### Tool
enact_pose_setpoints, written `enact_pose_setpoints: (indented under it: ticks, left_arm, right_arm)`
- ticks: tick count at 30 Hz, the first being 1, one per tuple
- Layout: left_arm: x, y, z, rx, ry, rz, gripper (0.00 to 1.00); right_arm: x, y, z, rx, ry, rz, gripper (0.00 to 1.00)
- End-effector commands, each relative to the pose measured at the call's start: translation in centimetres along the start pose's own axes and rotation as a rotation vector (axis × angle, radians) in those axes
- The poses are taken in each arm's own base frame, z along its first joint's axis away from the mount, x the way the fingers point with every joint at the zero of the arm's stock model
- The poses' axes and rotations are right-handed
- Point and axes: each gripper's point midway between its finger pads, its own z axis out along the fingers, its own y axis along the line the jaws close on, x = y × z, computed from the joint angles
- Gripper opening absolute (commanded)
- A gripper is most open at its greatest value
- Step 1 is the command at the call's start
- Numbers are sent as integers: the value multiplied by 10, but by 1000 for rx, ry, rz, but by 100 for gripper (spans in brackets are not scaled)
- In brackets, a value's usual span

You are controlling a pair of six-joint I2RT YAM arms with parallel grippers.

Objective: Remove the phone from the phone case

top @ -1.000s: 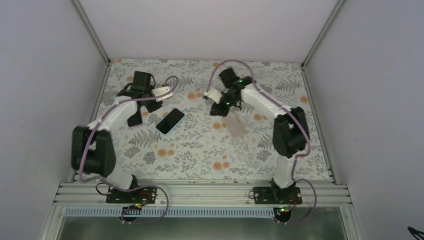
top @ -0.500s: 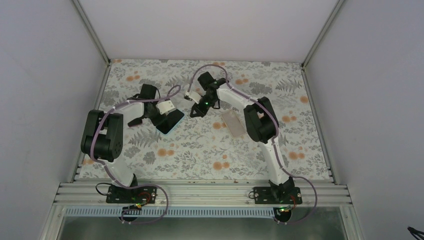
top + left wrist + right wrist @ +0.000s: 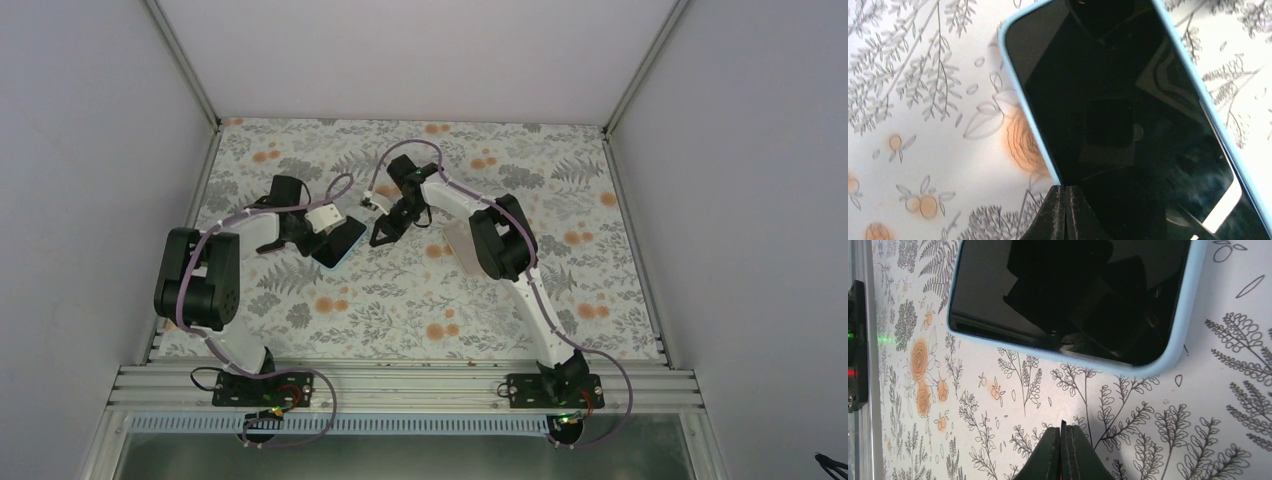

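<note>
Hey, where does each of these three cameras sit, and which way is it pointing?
Top external: fixed above and behind the bases, looking down on the floral table; left arm and right arm show whole, both reaching toward the phone.
Left wrist: on the left arm, looking down close at the phone's screen; its shut jaws at the bottom edge.
Right wrist: on the right arm, looking down at the phone's long side; its shut jaws at the bottom edge.
Shared: the phone in its light-blue case.
</note>
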Motion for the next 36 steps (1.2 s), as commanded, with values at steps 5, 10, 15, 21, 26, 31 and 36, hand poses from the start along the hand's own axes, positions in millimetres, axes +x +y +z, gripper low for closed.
enact_pose_setpoints:
  ticks: [5, 10, 15, 21, 26, 31, 36]
  left_arm:
    - [-19, -13, -54, 33, -106, -18, 2]
    - [-3, -3, -47, -16, -39, -7, 2]
    - [40, 1, -9, -45, 108, -33, 2]
    - [46, 12, -1, -80, 112, -55, 2]
    - [32, -15, -7, 46, 64, -40, 2]
    - [29, -74, -7, 215, 108, 32, 2]
    - [18, -119, -9, 366, 129, 70, 2]
  right_arm:
    - [3, 0, 20, -37, 19, 34, 4]
    - [1, -7, 27, -8, 28, 49, 3]
    - [1, -18, 32, 24, 31, 70, 4]
    - [3, -24, 35, 47, 36, 78, 4]
    - [-5, -27, 32, 77, 21, 69, 3]
    - [-13, -37, 29, 112, 3, 60, 3]
    - [-28, -41, 26, 118, -25, 33, 3]
